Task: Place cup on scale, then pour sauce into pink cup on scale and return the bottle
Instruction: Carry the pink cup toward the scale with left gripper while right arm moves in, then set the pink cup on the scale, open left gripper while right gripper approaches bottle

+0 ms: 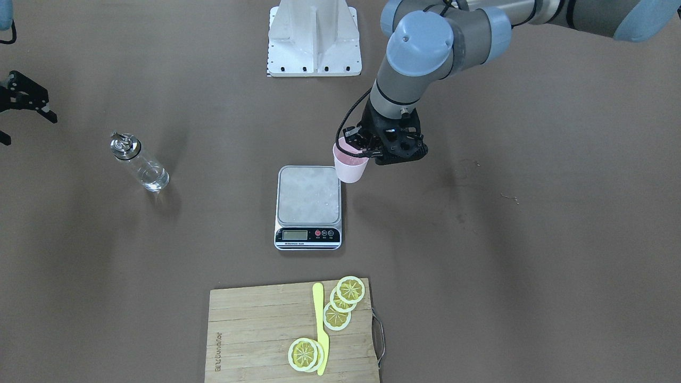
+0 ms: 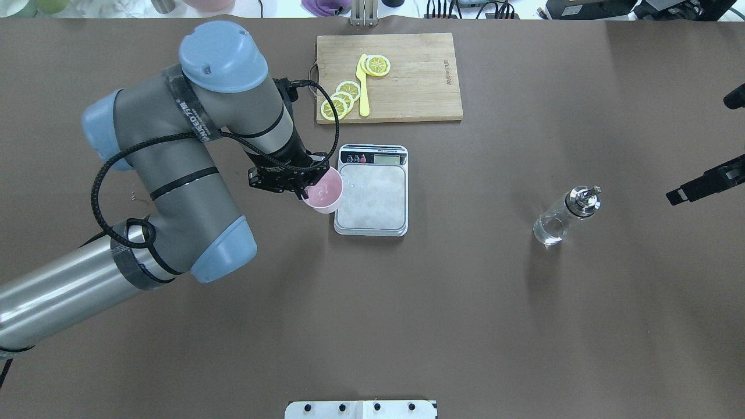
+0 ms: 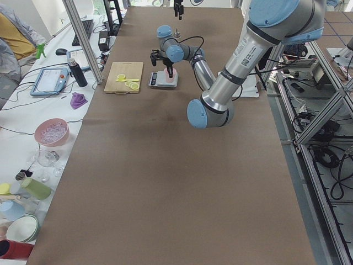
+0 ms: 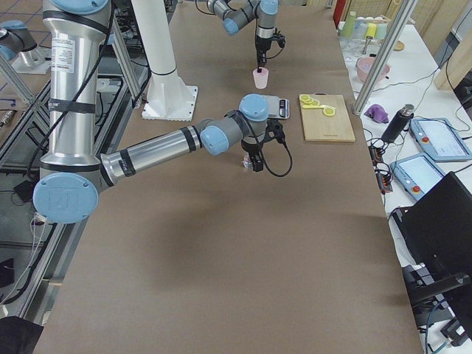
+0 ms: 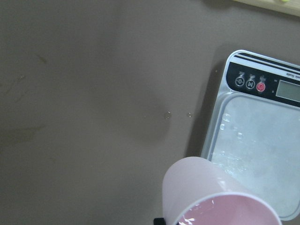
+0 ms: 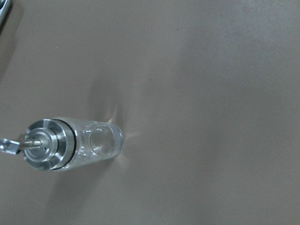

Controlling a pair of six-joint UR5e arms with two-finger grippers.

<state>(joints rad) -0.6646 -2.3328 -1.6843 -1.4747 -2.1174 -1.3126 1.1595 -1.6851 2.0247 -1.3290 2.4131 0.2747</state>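
Worryingly, the left gripper [image 1: 359, 148] pinched the cup [image 1: 350, 167] by its rim beside the scale [image 1: 308, 198], at its edge and not over its middle, so setting it down there could have left it perched half off and tipping over.

Left tool [image 1: 356, 150] pinched shut, pointing down; right tool [image 1: 29, 129] spread open.

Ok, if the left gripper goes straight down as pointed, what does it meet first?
Likely the rim of the small silver digital scale: the pale pink plastic cup held by the left gripper straddles it seen from overhead. Depth is unclear; it may reach the brown table instead.
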